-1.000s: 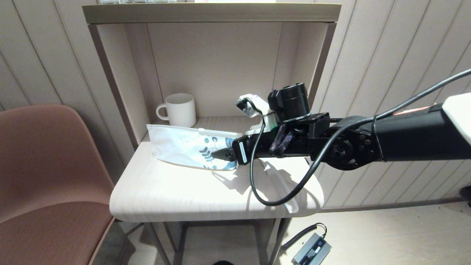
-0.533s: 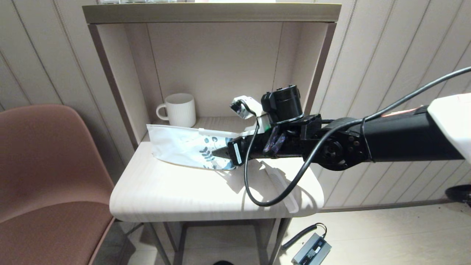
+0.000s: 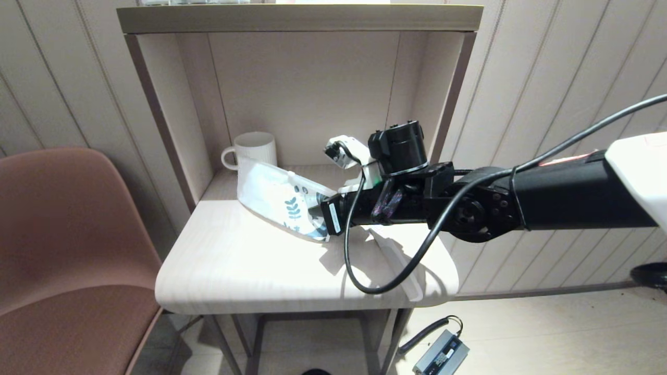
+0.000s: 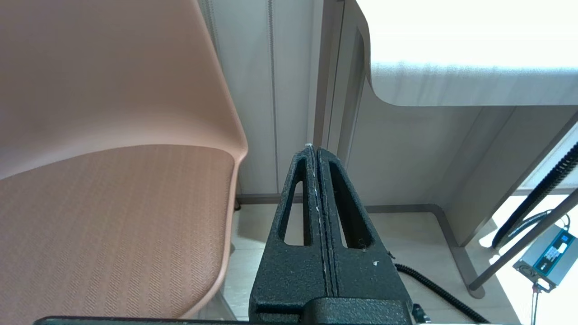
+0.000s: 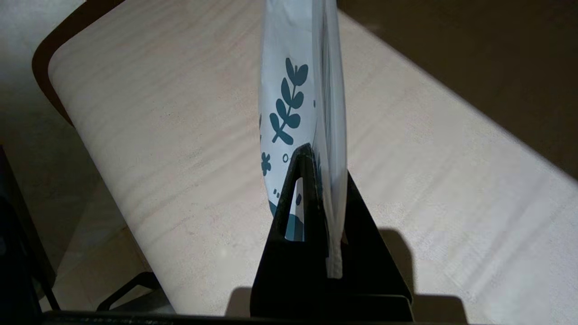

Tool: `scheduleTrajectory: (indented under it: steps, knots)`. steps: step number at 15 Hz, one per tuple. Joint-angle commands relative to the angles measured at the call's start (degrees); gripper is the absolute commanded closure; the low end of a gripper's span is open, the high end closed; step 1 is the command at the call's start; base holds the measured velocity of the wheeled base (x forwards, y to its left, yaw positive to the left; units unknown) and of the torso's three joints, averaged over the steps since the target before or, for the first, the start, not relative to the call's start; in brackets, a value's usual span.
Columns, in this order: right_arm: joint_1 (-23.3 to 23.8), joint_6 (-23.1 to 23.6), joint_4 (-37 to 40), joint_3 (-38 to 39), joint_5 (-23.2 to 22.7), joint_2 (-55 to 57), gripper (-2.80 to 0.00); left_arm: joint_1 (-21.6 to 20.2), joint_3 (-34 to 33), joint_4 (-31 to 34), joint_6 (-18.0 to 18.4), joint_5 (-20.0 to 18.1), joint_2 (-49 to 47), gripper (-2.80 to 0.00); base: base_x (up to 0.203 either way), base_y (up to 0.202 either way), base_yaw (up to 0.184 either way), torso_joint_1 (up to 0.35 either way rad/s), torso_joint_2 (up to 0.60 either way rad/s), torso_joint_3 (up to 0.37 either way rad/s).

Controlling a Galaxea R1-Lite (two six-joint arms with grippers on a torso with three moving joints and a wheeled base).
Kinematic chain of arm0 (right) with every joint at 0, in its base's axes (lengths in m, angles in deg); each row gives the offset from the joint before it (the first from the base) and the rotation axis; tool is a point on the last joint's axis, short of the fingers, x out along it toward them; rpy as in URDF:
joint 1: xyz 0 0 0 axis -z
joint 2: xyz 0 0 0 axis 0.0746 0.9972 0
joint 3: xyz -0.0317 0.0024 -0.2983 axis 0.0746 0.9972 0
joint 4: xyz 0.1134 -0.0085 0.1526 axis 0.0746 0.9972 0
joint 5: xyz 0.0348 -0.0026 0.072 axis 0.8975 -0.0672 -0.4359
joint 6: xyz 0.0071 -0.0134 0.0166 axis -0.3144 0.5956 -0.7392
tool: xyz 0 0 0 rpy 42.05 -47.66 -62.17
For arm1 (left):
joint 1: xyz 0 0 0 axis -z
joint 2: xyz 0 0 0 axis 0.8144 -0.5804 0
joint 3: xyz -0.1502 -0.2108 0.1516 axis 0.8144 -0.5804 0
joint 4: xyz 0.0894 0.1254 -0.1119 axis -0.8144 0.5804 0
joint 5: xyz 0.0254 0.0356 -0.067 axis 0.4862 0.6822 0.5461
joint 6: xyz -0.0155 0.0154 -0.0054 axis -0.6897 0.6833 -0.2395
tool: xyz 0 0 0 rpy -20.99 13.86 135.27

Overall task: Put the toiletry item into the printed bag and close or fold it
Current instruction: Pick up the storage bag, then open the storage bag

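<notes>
We reach our right arm (image 3: 521, 203) across from the right, wrist level, and our right gripper (image 3: 319, 212) is clamped on the printed bag (image 3: 276, 200), which sticks out past its fingertips. Our left gripper (image 4: 316, 153) hangs low and idle, its two fingers (image 4: 295, 203) pressed flat together with nothing between them.

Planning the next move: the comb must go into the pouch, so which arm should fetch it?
Left: the right gripper is shut on the printed bag; the left gripper is shut, holding nothing.
</notes>
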Motion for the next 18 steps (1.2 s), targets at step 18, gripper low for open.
scheduleTrajectory:
  steps: [18]
  knots:
    - [-4.85,7.36,36.09,8.55,-7.00,-33.92,0.00,0.53,53.54,9.59,-6.27,-51.33,-48.41,0.00,0.000,0.000,0.000,0.000,0.00,0.000]
